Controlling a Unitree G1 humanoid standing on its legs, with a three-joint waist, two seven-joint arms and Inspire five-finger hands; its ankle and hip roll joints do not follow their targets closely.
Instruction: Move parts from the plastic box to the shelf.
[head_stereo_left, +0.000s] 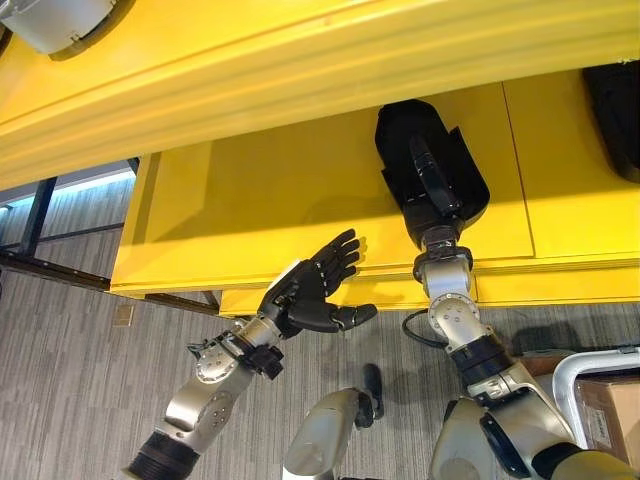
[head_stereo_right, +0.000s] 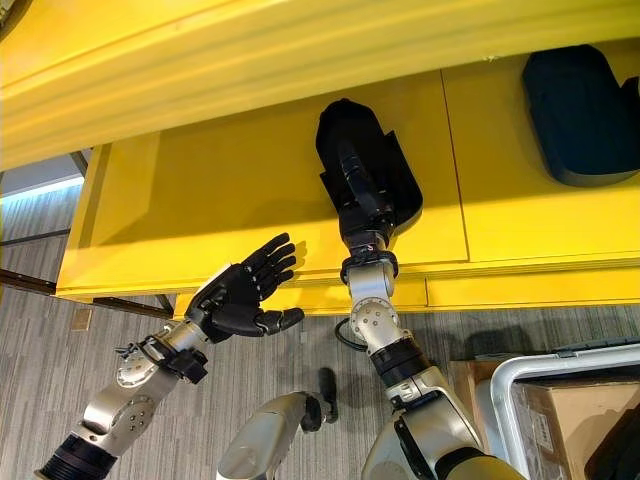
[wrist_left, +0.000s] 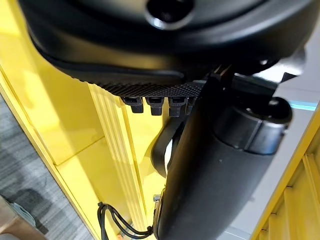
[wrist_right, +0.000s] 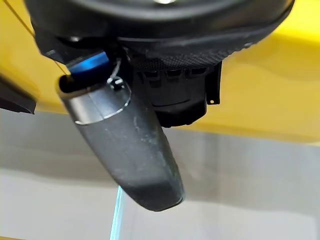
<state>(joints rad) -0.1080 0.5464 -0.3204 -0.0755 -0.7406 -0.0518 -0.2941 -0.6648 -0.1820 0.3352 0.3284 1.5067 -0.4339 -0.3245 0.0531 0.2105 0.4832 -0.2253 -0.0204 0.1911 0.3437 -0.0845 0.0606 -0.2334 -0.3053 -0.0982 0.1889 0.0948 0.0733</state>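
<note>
Your right hand (head_stereo_left: 432, 190) is up on the yellow shelf (head_stereo_left: 270, 200), holding a black part (head_stereo_left: 400, 135) just over the shelf board. Thumb lies along the part's top, fingers beneath it. Can't tell if the fingers are curled onto it or just resting against it: the right wrist view doesn't show enough of the grip.

Part position: just over the shelf's lower level, right of centre, near the seam between two yellow panels. Its far end tucks under the shadow of the yellow beam (head_stereo_left: 300, 70) above.

A second black part (head_stereo_right: 575, 115) lies further right on the same shelf level, well apart from the first, not touched by either hand.

Your left hand (head_stereo_left: 310, 290) is empty and open, fingers spread and pointing up-right, thumb out to the right. It hovers off the shelf's near edge, left of the right arm, touching nothing.

Lower right, near you: a cardboard box (head_stereo_right: 560, 425) inside a white tubular frame (head_stereo_right: 505, 385), on the grey carpet floor (head_stereo_left: 70, 370). Contents can't be made out.

Top left in the left eye view there's a white rounded object (head_stereo_left: 60, 20) on the upper level; can't tell what it is.
</note>
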